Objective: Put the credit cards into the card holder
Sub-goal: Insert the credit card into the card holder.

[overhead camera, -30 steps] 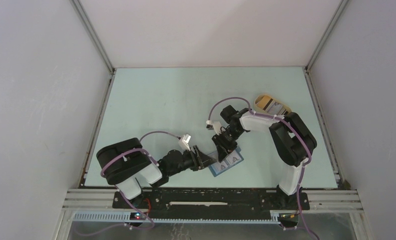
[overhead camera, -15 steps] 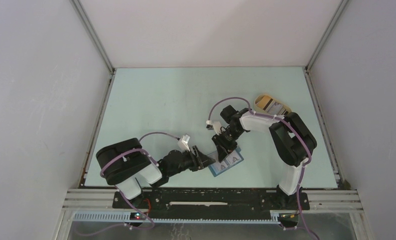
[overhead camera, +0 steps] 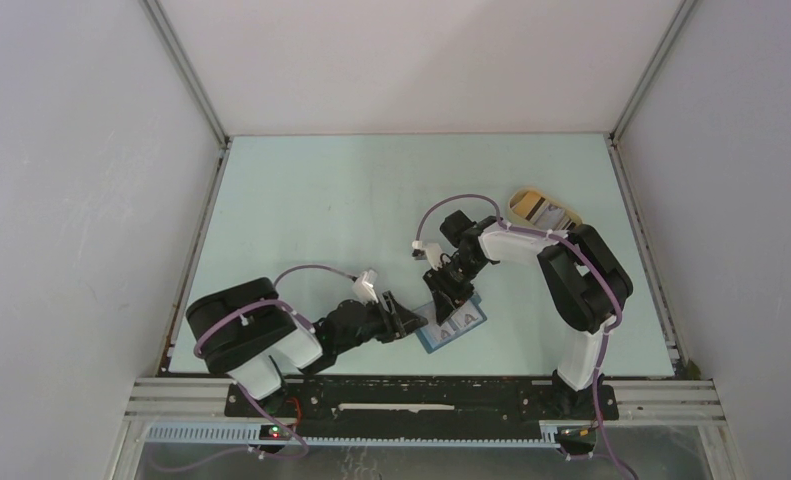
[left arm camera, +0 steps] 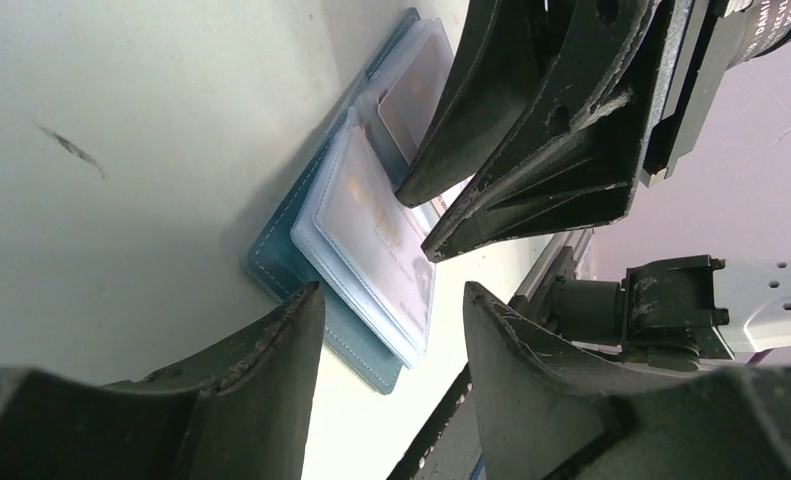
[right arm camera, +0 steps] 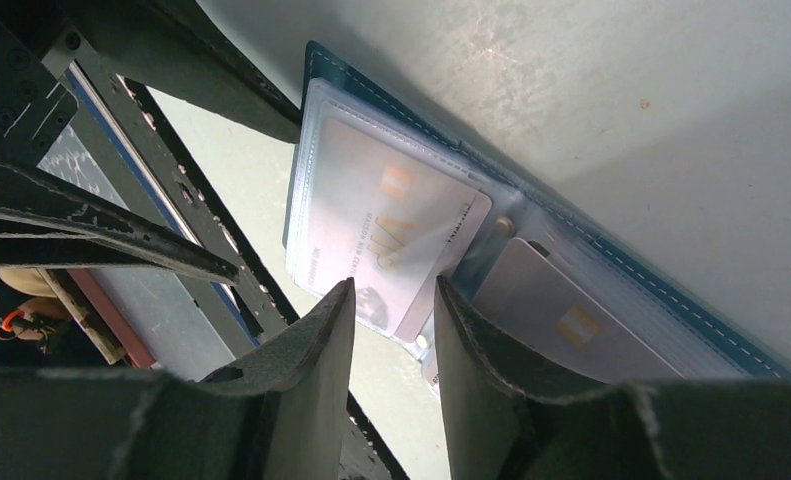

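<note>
The card holder (overhead camera: pixel 455 325) lies open near the table's front, teal with clear inner pockets. In the right wrist view its teal edge (right arm camera: pixel 316 62) frames two credit cards: one (right arm camera: pixel 391 215) sits partly out of the left pocket, the other (right arm camera: pixel 561 310) sits in the right pocket. My right gripper (right arm camera: pixel 393 287) hovers just over the first card's end, jaws narrowly apart and holding nothing. My left gripper (left arm camera: pixel 391 292) is open at the holder's near-left corner (left arm camera: pixel 301 285), low over the table. Both grippers, left (overhead camera: pixel 411 322) and right (overhead camera: pixel 448 295), show in the top view.
A tan oval tray (overhead camera: pixel 527 203) stands at the back right with a pale card-like piece (overhead camera: pixel 549 212) in it. The right gripper's fingers (left arm camera: pixel 531 150) hang close above the holder in the left wrist view. The table's front rail is just in front of the holder.
The left arm has shifted slightly near the holder's left edge. The right gripper and the holder stay where they were.
</note>
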You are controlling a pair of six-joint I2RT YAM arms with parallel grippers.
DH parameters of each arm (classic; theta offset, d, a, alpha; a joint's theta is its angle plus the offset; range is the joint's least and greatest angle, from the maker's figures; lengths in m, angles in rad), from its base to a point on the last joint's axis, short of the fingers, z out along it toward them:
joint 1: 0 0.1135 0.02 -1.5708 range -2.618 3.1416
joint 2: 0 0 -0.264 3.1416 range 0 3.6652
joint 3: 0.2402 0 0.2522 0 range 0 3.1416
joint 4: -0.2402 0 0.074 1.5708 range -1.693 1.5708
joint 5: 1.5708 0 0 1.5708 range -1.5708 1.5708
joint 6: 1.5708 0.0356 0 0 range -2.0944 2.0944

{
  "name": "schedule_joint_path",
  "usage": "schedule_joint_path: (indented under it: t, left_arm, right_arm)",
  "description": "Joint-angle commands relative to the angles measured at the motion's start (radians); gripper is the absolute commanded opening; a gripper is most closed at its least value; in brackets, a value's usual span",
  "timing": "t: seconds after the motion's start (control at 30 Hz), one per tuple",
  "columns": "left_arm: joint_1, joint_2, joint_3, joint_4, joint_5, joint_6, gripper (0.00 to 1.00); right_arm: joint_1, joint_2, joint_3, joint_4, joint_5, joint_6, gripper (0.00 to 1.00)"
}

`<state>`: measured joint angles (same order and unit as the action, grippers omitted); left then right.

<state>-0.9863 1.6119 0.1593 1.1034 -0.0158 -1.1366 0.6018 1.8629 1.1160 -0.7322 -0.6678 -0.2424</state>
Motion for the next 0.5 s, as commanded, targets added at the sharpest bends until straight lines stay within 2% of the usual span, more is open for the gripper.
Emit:
schedule_joint_path:
  t: [0.0,0.2,0.47]
  left_arm:
    - [-0.003,-0.037,-0.023,0.036,-0.033,-0.004,0.58]
    - [-0.005,-0.112,-0.024,-0.014,-0.030,0.012,0.58]
    - [-0.005,-0.086,0.014,-0.012,-0.011,0.016,0.58]
  right_arm:
    - [-0.005,0.015,0.025,-0.013,0.012,-0.004,0.44]
    - [-0.005,0.015,0.024,-0.012,0.012,-0.005,0.44]
    - [-0.004,0.018,0.025,-0.015,0.014,-0.007,0.44]
